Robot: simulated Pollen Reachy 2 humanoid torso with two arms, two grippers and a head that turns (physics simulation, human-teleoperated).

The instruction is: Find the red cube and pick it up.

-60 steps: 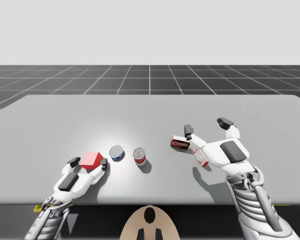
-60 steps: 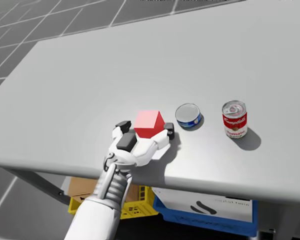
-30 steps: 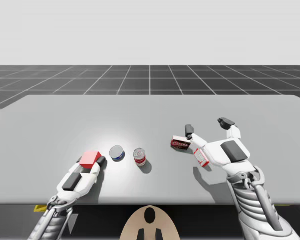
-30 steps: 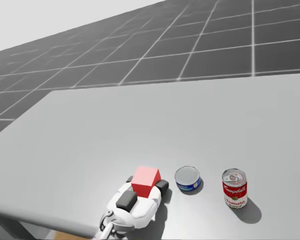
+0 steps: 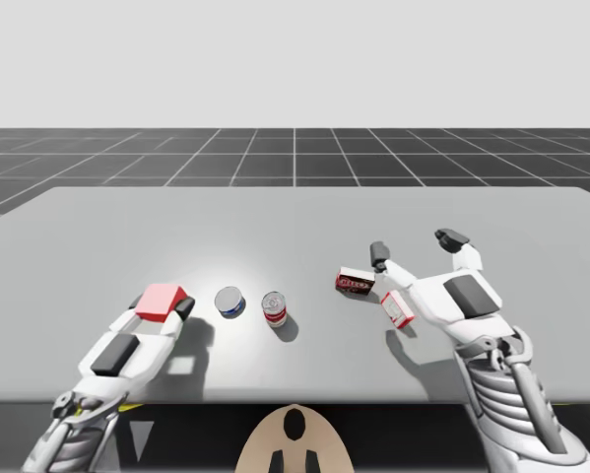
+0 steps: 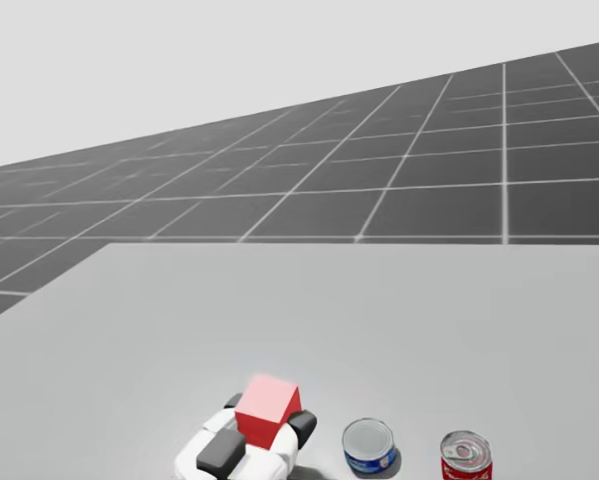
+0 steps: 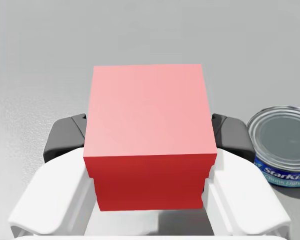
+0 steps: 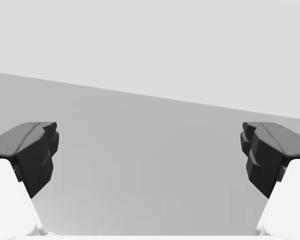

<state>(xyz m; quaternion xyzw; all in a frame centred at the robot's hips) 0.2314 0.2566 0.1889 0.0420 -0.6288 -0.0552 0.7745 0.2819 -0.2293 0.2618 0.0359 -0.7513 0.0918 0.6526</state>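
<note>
Rising since a second ago, my left pincer (image 7: 148, 142) is clamping the solid red cube (image 7: 147, 110) from both sides, holding it just above the grey bench (image 5: 295, 227); the pick-up is looking nearly finished.

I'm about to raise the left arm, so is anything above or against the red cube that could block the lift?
Nothing visible does. My left hand is shut on the red cube; the short blue tin can stands beside it, apart.

Grey table (image 5: 295, 222) bearing cans (image 5: 229, 302), boxes (image 5: 355, 283)
</note>
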